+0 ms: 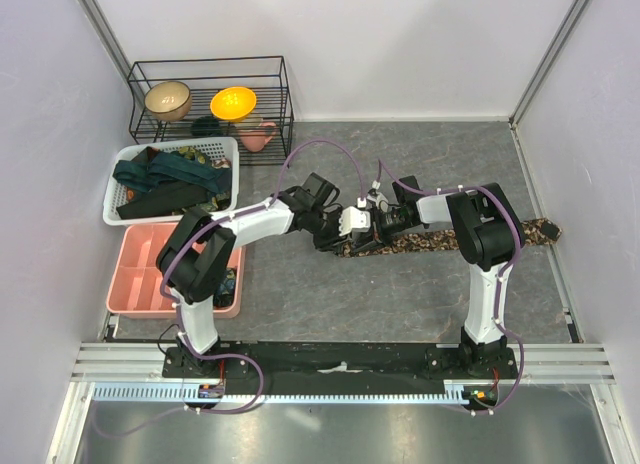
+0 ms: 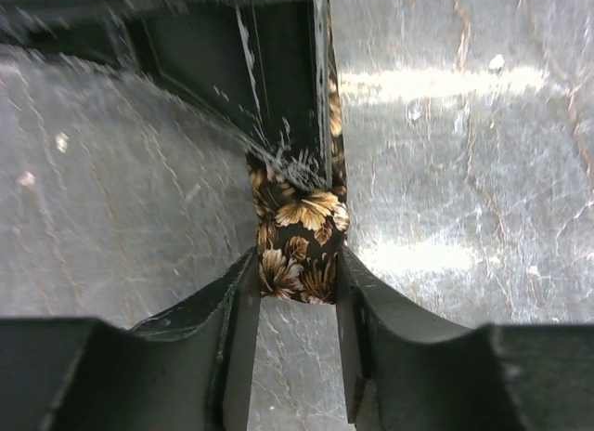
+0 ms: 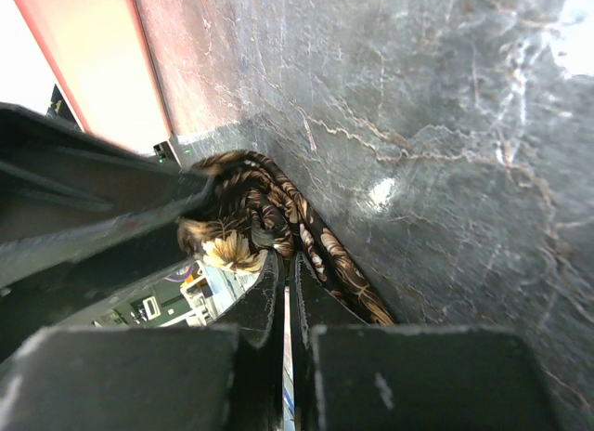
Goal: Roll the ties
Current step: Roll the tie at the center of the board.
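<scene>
Axis check: brown floral-print fabric necktie [image 1: 450,240] is laid on the grey marbled tabletop [image 1: 400,304], long axis roughly 9-to-3 o'clock in the top view, far tip tilted slightly toward 2. Flat free length is stretched toward 3 o'clock. The bunched, partly coiled end is found at the 9 o'clock end, mid-tabletop, where both arms meet.

On the 9 o'clock side the left gripper [image 2: 297,296] is set in line with the axis. Its jaws are partway apart and the necktie's folded end fills the gap. Whether it is clamped across the width, and how firmly, cannot be told.

From the 3 o'clock side the right gripper [image 3: 283,278] is angled in over the strip. Its jaws are pressed together, with the coil at 11 o'clock of the tips in its wrist view. Whether fabric is pinched between them cannot be told.

Both grippers are judged equally near the coiled end; neither is near the far tip. Rolling is judged to be needed along the axis toward 3 o'clock, with the coil kept square to the strip, otherwise a skewed roll is risked.

Loose dark teal and black fabric ties [image 1: 165,179] are seen in the white mesh basket [image 1: 114,184] at 10 o'clock, well apart.
</scene>
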